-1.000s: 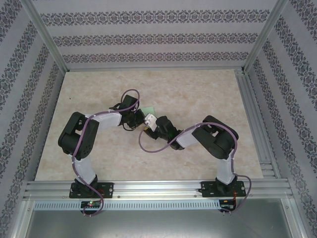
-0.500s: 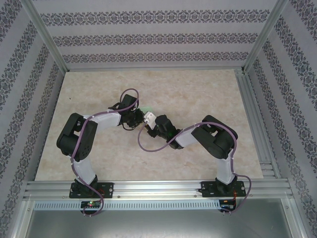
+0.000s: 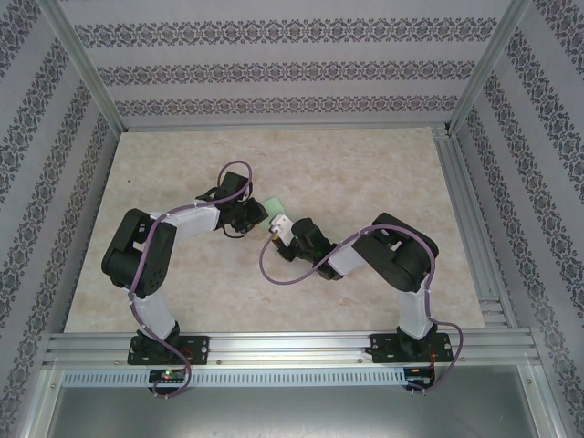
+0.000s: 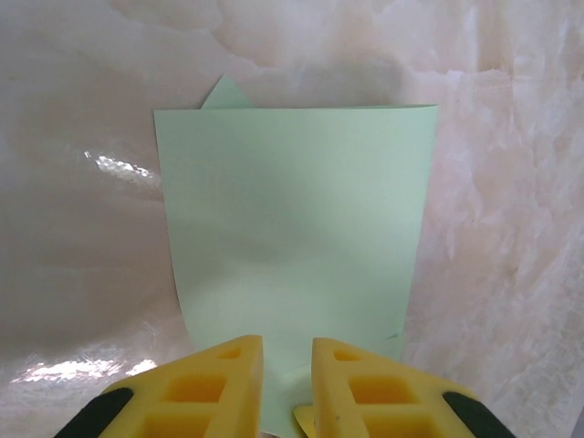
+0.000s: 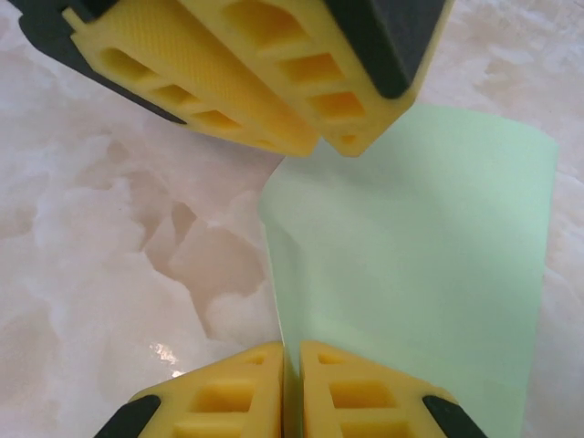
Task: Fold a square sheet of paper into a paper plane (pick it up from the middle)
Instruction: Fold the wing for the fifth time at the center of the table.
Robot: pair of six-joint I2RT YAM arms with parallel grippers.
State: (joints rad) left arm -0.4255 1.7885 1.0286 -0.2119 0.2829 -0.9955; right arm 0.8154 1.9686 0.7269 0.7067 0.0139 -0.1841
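Pinches folded pale mint-green sheet of paper [image 5: 420, 255] at centre of worktop [image 3: 182, 292] in closed right gripper [image 5: 290, 347], probably to steady a crease; holds left gripper [image 4: 287, 351] slightly parted, gripping nothing.

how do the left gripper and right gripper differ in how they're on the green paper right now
The left gripper has its fingers a narrow gap apart, the green paper showing between them; the right gripper has fingers nearly meeting, pinching the paper's edge. The left gripper sits midway along an edge; the right gripper grips off-centre, the paper spreading to one side. Both have yellow fingers at the same paper.
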